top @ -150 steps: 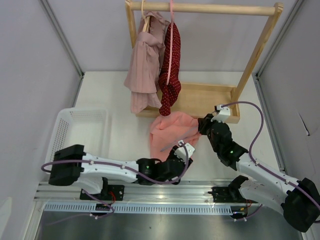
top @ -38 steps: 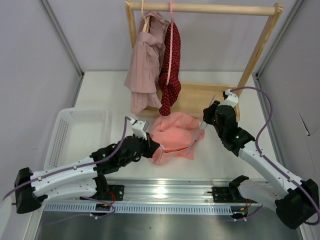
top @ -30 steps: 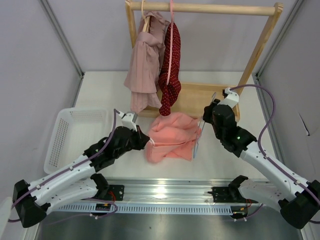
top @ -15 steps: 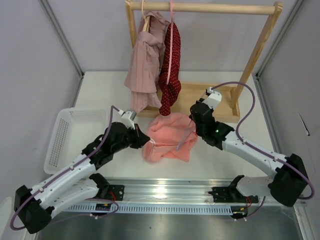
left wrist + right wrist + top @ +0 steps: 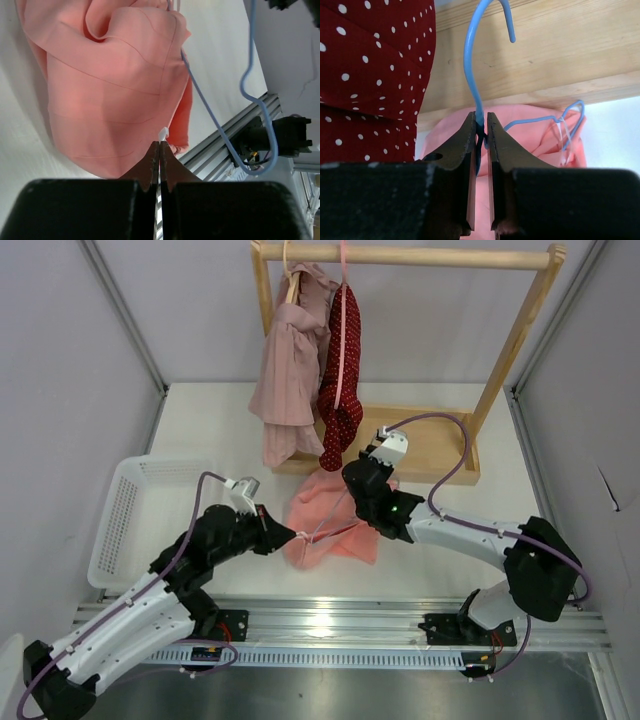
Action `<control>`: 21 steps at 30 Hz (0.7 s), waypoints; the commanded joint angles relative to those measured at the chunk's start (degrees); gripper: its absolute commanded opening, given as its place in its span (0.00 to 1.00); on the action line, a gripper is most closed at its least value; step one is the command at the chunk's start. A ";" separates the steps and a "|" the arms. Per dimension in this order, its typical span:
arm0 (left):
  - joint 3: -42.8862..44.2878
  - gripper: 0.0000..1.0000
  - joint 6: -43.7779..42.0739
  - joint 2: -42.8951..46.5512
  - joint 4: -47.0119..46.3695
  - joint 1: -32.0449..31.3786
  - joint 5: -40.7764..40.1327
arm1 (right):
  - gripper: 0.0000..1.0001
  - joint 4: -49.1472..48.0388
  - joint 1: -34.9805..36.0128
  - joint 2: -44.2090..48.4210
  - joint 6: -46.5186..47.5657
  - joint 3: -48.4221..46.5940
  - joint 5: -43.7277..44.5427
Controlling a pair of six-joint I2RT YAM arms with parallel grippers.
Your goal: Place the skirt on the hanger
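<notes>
Left gripper first: jaws pressed right together, pinching the near edge of the skirt, with a small white tab sitting just at the fingertips. Across from it the right gripper is clamped on the neck of the hanger, just under the blue hook, and the wire frame runs down onto the pink cloth. The skirt lies crumpled on the table in front of the wooden rack base, between the two arms, with the dark red dotted garment hanging just above and to the side. It reads as the threading stage, with the hanger at the cloth but the skirt not yet carried by it. To do this well, the left pinch should draw the edge taut and lift it so that an opening shows. The right arm can then steer one shoulder of the wire inside instead of sliding over the top. Watch the hook, which points toward the rack base and the dotted garment and could snag either. Thin wire can also twist in a two-finger grip, so slow, level moves suit it. As for writing, nothing legible anywhere; that white tab may be a label, but it is far too small to read.
</notes>
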State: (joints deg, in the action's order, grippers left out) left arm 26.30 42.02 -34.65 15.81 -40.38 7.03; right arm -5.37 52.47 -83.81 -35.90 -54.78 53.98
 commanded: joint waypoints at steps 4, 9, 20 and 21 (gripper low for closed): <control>3.05 0.00 2.01 6.08 6.06 -0.14 -0.26 | 0.00 -0.88 -1.40 -1.71 -4.36 -0.59 8.95; 4.80 0.00 0.44 6.79 9.40 -0.22 -0.35 | 0.00 5.18 -2.63 3.90 -3.39 -0.68 15.71; 33.01 0.00 -10.64 -8.48 14.77 -7.33 -0.70 | 0.00 21.28 7.10 24.21 4.75 -4.54 32.93; 34.76 0.00 -11.08 -9.72 14.95 -7.78 -0.70 | 0.00 21.01 7.73 24.74 6.18 -5.24 33.91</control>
State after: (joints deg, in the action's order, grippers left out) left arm 56.10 35.33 -41.32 29.91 -46.57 6.81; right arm 14.72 58.08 -61.36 -35.14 -56.29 76.18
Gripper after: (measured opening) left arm 0.003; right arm 0.114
